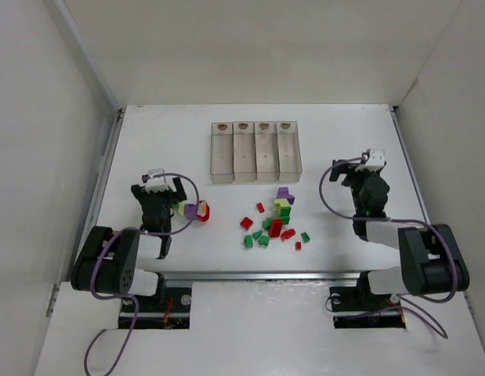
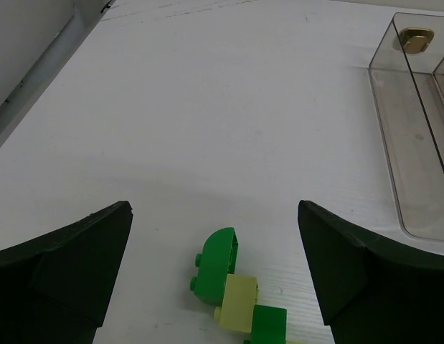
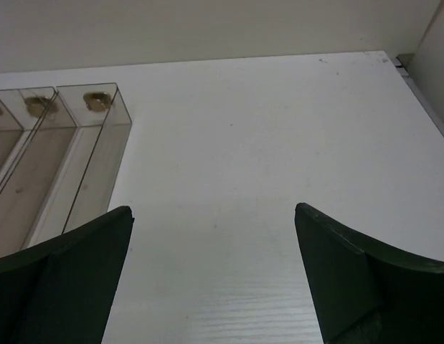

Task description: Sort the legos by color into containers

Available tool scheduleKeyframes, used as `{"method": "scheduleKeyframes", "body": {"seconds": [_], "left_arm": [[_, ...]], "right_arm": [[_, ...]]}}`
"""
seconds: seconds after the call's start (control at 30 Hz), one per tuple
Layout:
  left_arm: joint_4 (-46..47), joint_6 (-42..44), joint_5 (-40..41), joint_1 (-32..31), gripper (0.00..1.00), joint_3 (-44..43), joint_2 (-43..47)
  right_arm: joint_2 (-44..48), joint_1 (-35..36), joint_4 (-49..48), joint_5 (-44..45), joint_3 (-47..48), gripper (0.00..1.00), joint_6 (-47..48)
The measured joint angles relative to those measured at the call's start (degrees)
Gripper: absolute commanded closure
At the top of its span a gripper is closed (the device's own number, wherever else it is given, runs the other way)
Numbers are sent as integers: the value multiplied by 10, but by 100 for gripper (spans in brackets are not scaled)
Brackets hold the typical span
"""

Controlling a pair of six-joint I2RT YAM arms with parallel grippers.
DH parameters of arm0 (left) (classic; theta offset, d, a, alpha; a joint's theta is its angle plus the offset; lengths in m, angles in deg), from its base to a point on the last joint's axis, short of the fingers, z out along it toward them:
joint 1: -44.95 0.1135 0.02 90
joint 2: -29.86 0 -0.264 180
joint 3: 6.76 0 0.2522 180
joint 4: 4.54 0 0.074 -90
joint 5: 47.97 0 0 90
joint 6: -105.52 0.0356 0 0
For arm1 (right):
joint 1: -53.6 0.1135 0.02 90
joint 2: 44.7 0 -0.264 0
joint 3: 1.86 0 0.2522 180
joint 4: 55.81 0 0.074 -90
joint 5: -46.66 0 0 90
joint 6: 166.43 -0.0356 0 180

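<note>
With left fingers (image 2: pixel 64 272) and right fingers (image 3: pixel 64 279) spread wide, you risked pinching two colours from those clumped legos (image 1: pixel 273 223) near the containers (image 1: pixel 255 153).

Lighting is bright, even and diffuse from overhead, leaving the white table (image 1: pixel 344 157) and enclosure walls slightly washed out, with only short, soft shadows under the arms and beside the legos (image 1: pixel 273 223). The top view is sharp, though the smallest bricks lack detail. In both wrist views the dark fingers (image 2: pixel 64 272) are underexposed and soft-edged, while the clear containers (image 3: pixel 100 165) carry mild reflections.
</note>
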Motion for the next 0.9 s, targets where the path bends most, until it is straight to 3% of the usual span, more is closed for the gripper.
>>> {"method": "scheduleKeyframes", "body": {"seconds": [0.17,0.27,0.37,0.47,0.53,0.6,0.73,0.9], "left_arm": [[0,3,3,-2,0,0,0],[8,17,-16,-5,0,16,1],[-18,63,-77,-22,0,49,43],[-59,212,-194,-44,0,61,232],[-163,315,-255,-59,0,33,414],[-289,386,-304,-75,0,-47,520],[-528,421,-334,-97,0,-236,497],[-680,339,-268,-130,0,-291,386]], "right_arm": [[55,15,200,-26,151,0,41],[92,73,304,-1,259,0,116],[122,176,393,101,349,0,196],[132,272,462,264,411,0,202],[136,297,559,284,445,0,170],[124,299,687,238,491,0,132],[63,295,848,141,527,23,32],[14,299,947,58,424,26,-68]]}}
